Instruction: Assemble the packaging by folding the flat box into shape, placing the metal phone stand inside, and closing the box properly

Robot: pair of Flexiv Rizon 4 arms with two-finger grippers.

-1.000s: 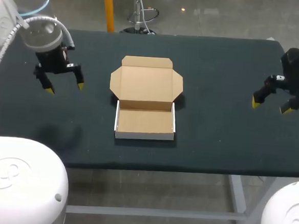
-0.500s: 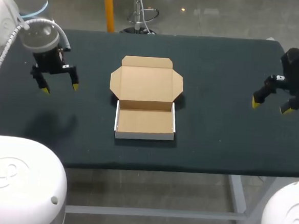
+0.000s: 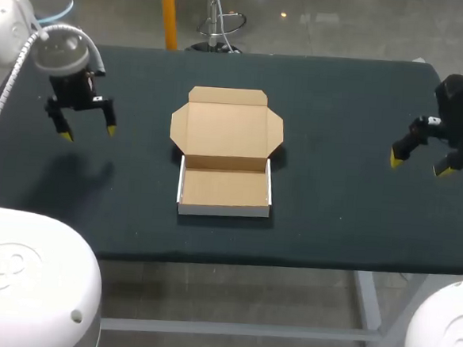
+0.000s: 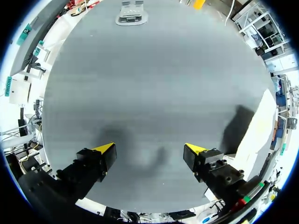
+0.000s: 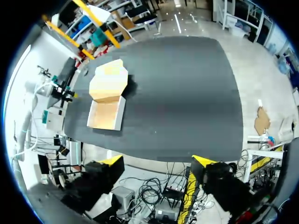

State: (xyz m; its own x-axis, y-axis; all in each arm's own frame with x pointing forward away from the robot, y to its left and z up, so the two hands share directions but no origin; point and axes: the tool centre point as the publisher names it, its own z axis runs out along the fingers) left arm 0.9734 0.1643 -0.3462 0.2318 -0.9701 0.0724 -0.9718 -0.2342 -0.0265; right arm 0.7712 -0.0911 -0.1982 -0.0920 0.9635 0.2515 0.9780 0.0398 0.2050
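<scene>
Folding looks done: the cardboard box (image 3: 226,153) sits lid-open between the left hand (image 3: 87,132) and right hand (image 3: 418,165), both spread and empty. Next, fetch the phone stand.

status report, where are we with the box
Left gripper open, empty, left of box. Right gripper open, empty, far right. Cardboard box: tray formed, lid open, nothing inside. Nothing between either gripper and box.
</scene>
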